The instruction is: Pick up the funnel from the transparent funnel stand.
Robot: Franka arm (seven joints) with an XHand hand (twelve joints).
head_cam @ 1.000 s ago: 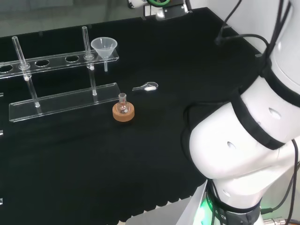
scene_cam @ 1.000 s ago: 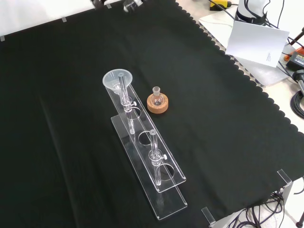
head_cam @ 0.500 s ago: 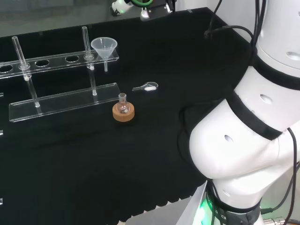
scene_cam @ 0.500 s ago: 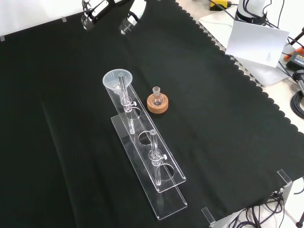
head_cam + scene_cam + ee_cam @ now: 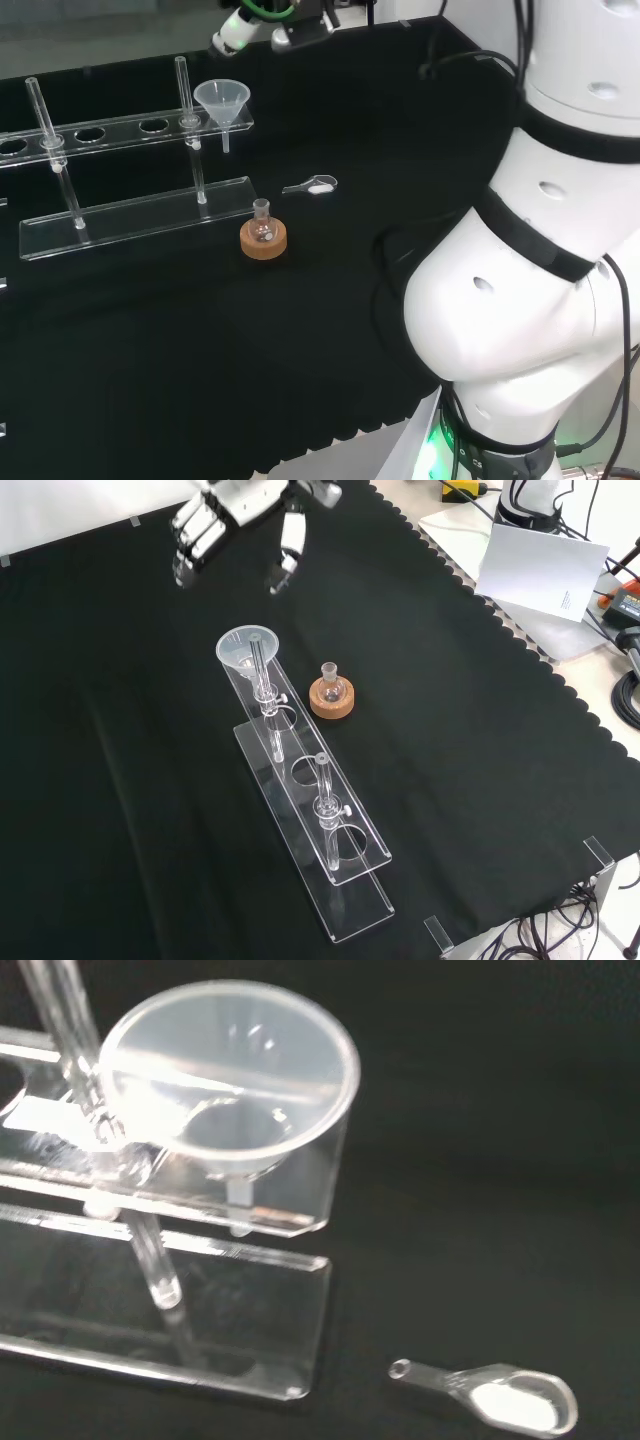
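Note:
The clear funnel [image 5: 222, 100] sits upright in the end hole of the transparent stand [image 5: 120, 130], its stem hanging below the upper shelf. From the front, the funnel [image 5: 246, 647] tops the far end of the stand [image 5: 345, 855]. My hand [image 5: 197, 535] hovers above the cloth just beyond the funnel, open, with fingers and thumb spread apart and pointing down, holding nothing. The head view has the hand [image 5: 250, 25] at the top edge, behind and slightly right of the funnel. Close up in the wrist view, the funnel [image 5: 230, 1075] rests in the stand [image 5: 270, 1215].
A small flask on a cork ring [image 5: 263, 238] stands near the stand's base, also seen as the flask [image 5: 331, 692] from the front. A small spoon with white powder [image 5: 312, 185] lies on the cloth right of the funnel; the wrist view has the spoon [image 5: 500, 1400] too. The arm's white links [image 5: 530, 280] are at right.
The hand has come down from the top edge toward the funnel in both views, its fingers now plainly spread. The arm's links shifted. Funnel, stand, flask and spoon stayed put.

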